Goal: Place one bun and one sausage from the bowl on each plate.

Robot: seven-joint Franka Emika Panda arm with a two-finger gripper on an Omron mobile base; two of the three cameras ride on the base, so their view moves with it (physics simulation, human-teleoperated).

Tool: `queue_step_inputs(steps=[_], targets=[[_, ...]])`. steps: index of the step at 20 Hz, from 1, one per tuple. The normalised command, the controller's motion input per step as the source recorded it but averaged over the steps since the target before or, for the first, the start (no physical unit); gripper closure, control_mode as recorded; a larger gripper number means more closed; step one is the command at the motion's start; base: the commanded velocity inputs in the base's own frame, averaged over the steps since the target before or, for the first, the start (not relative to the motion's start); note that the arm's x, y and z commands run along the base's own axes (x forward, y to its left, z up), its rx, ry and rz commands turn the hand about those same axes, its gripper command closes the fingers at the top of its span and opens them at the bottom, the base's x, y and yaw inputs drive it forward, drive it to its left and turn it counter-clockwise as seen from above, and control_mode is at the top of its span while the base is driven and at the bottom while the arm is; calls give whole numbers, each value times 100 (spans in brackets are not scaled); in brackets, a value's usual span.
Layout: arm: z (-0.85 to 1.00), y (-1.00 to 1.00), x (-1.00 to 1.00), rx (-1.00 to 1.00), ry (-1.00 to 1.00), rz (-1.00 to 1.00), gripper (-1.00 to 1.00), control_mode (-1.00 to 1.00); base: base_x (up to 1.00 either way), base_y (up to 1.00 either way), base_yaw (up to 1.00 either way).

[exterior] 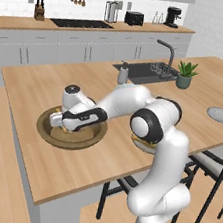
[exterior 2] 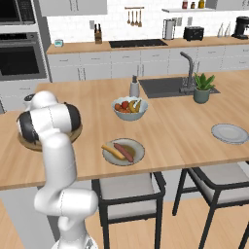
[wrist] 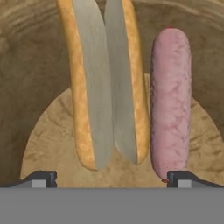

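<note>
The pincer (wrist: 111, 178) hangs wide and empty over the wide brown wooden bowl (exterior: 44, 133) on the tabletop (exterior: 36, 87). There a split golden-tan bun (wrist: 105, 83) lies just beside a slim pink sausage (wrist: 170, 100). Closing here could hit the sausage, since the right tip sits over it.

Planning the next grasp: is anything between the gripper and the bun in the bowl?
Nothing visible. The open gripper hangs over the bun in the bowl; the sausage lies beside it.
</note>
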Motion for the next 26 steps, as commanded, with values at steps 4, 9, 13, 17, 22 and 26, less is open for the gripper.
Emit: queue_step_inputs(steps=[4,9,13,17,22,26], targets=[[-12,2,29,0,0,0,-100,-100,0,0,0],[-20,9,20,0,0,0,-100,-100,0,0,0],[-22,9,18,0,0,0,-100,-100,0,0,0],[-18,1,10,0,0,0,-100,-100,0,0,0],[-7,0,0,0,0,0,100,-100,0,0,0],[26,0,-16,5,-6,0,100,-100,0,0,0]])
